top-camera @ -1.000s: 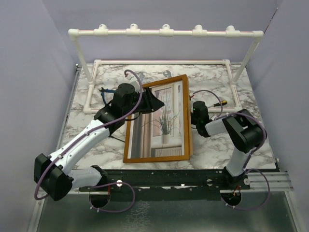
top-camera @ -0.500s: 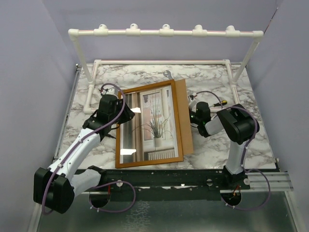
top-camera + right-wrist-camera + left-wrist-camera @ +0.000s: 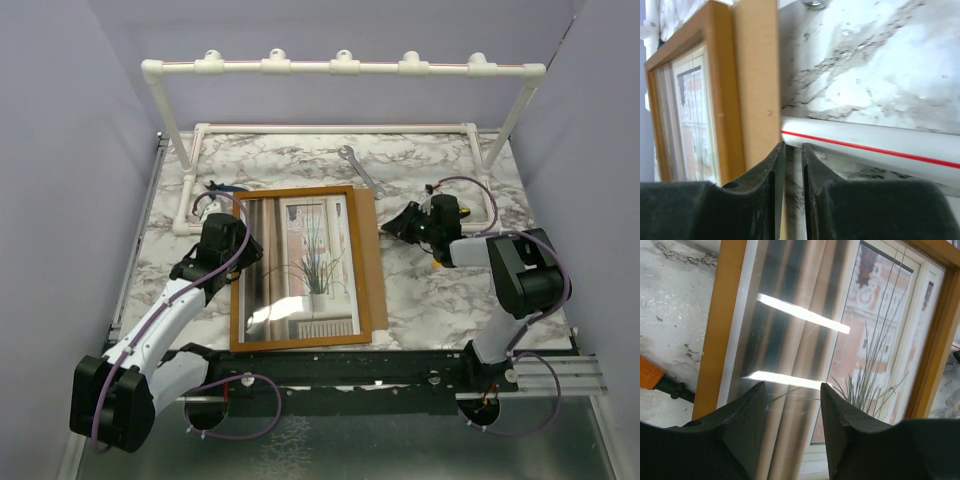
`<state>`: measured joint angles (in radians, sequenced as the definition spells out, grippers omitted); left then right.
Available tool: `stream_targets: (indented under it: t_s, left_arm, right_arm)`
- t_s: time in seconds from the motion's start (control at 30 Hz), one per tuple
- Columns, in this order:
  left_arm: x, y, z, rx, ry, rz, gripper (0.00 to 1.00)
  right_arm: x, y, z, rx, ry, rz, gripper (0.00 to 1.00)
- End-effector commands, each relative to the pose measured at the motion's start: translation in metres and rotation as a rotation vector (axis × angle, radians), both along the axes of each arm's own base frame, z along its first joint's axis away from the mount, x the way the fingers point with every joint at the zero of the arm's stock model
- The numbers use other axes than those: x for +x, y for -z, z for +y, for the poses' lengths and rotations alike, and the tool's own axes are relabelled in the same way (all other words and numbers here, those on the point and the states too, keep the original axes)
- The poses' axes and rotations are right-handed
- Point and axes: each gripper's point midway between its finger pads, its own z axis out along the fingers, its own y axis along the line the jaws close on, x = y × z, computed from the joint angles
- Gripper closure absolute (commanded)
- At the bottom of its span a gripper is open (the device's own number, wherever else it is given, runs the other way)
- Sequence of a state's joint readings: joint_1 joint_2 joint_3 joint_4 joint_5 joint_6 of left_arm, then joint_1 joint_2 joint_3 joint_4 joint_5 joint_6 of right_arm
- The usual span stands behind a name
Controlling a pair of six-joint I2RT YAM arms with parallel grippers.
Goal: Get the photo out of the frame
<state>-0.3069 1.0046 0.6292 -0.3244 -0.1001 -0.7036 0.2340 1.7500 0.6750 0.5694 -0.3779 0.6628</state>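
Note:
The frame [image 3: 238, 270] lies flat on the marble table, glass up, with the photo [image 3: 305, 265] of curtains and a potted plant behind the glass. A strip of brown backing board [image 3: 375, 262] sticks out along its right side. My left gripper [image 3: 243, 250] is open and empty over the frame's left part; in the left wrist view its gripper [image 3: 792, 386] hovers over the glass and photo [image 3: 865, 340]. My right gripper [image 3: 403, 224] is right of the frame, apart from it. In the right wrist view its gripper [image 3: 793, 146] has jaws nearly together with nothing between them, beside the backing board [image 3: 757, 90].
A white pipe rack [image 3: 340, 68] stands along the back and its base pipes [image 3: 488, 180] run on the table. A wrench [image 3: 360, 166] lies behind the frame. An orange-handled tool [image 3: 652, 376] lies left of the frame.
The frame was tilted up between both grippers; it has shifted left and now lies flat. My right gripper has drawn back to the right. My left gripper has moved toward the frame's left edge.

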Motion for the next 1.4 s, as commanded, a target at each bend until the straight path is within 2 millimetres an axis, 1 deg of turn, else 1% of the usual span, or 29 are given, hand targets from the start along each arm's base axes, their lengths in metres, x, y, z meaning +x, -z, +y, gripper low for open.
stream_targets:
  t_s: [0.0, 0.07, 0.1, 0.17, 0.2, 0.27, 0.3, 0.33, 0.37, 0.4, 0.43, 0.5, 0.63, 0.77, 0.97, 1.13, 1.37]
  left_arm:
    - [0.007, -0.002, 0.011, 0.009, -0.075, -0.039, 0.51]
    - [0.008, 0.000, 0.014, 0.019, -0.087, -0.039, 0.50]
    - [0.007, 0.001, 0.015, 0.024, -0.093, -0.038, 0.50]
    - [0.008, 0.000, 0.019, 0.034, -0.104, -0.047, 0.47]
    - [0.008, -0.001, 0.020, 0.043, -0.108, -0.054, 0.45]
    - [0.009, -0.004, 0.026, 0.068, -0.125, -0.070, 0.37]
    - [0.009, -0.006, 0.031, 0.084, -0.140, -0.079, 0.32]
    - [0.009, -0.007, 0.034, 0.097, -0.153, -0.083, 0.24]
    - [0.009, -0.008, 0.037, 0.109, -0.164, -0.089, 0.16]
    - [0.008, -0.006, 0.040, 0.118, -0.174, -0.090, 0.10]
    - [0.008, -0.005, 0.043, 0.127, -0.185, -0.092, 0.08]
    - [0.006, -0.003, 0.047, 0.141, -0.201, -0.096, 0.08]
    - [0.007, 0.006, 0.048, 0.140, -0.200, -0.115, 0.08]
    - [0.011, 0.018, 0.043, 0.130, -0.186, -0.106, 0.10]
    - [0.020, 0.030, 0.037, 0.134, -0.153, -0.092, 0.15]
    - [0.022, 0.042, 0.036, 0.127, -0.142, -0.066, 0.15]
    - [0.023, 0.055, 0.040, 0.140, -0.132, -0.047, 0.12]
  right_arm:
    - [0.006, 0.002, -0.038, -0.092, 0.081, 0.058, 0.75]
    - [0.007, 0.000, -0.053, -0.102, 0.115, 0.067, 0.69]
    - [0.007, -0.001, -0.058, -0.107, 0.121, 0.070, 0.66]
    - [0.003, -0.009, -0.059, -0.123, 0.101, 0.055, 0.55]
    - [0.001, -0.013, -0.057, -0.120, 0.081, 0.045, 0.47]
    - [-0.005, -0.020, -0.050, -0.101, 0.037, 0.047, 0.28]
    - [-0.007, -0.024, -0.046, -0.101, 0.017, 0.054, 0.21]
    - [-0.012, -0.025, -0.039, -0.119, -0.012, 0.059, 0.14]
    - [-0.018, -0.026, -0.034, -0.147, -0.032, 0.066, 0.04]
    - [-0.023, -0.026, -0.028, -0.183, -0.047, 0.062, 0.01]
    - [-0.029, -0.027, -0.021, -0.218, -0.068, 0.057, 0.00]
    - [-0.039, -0.030, -0.009, -0.269, -0.096, 0.044, 0.00]
    - [-0.051, -0.027, 0.004, -0.264, -0.130, 0.061, 0.00]
    - [-0.054, -0.017, 0.013, -0.258, -0.161, 0.085, 0.00]
    - [-0.053, -0.010, 0.031, -0.252, -0.206, 0.098, 0.00]
    - [-0.056, -0.005, 0.044, -0.242, -0.246, 0.105, 0.00]
    - [-0.059, -0.002, 0.052, -0.233, -0.260, 0.108, 0.00]
